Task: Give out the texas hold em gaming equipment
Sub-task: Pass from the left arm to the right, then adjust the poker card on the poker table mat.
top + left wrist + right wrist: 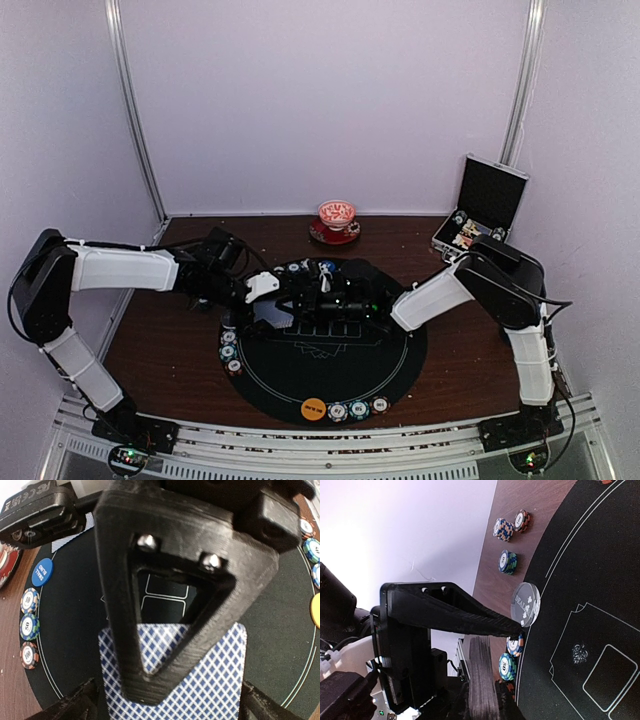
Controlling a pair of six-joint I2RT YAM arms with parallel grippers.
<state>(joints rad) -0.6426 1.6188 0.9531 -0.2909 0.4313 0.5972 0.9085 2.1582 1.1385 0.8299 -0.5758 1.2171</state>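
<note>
left fingers: your left gripper stands wide, its fingers out at either side of a blue-lattice playing card. Can't tell if they touch it.
right fingers: one black triangular finger of your right gripper crosses over that card. It's nearly closed and most likely grips something.
in the way: that finger blocks the middle of your left wrist view. From above, both grippers meet over the card and partly hide it.
under them: far half of the round black mat.
mat rim: blue disc, then three striped chips next along. The orange disc sits at the opposite edge.
past right fingertip: clear disc on the rim, with more chips on the wood beside it.
beyond: red cup on a saucer behind the mat. The open case stands far right on the table.
</note>
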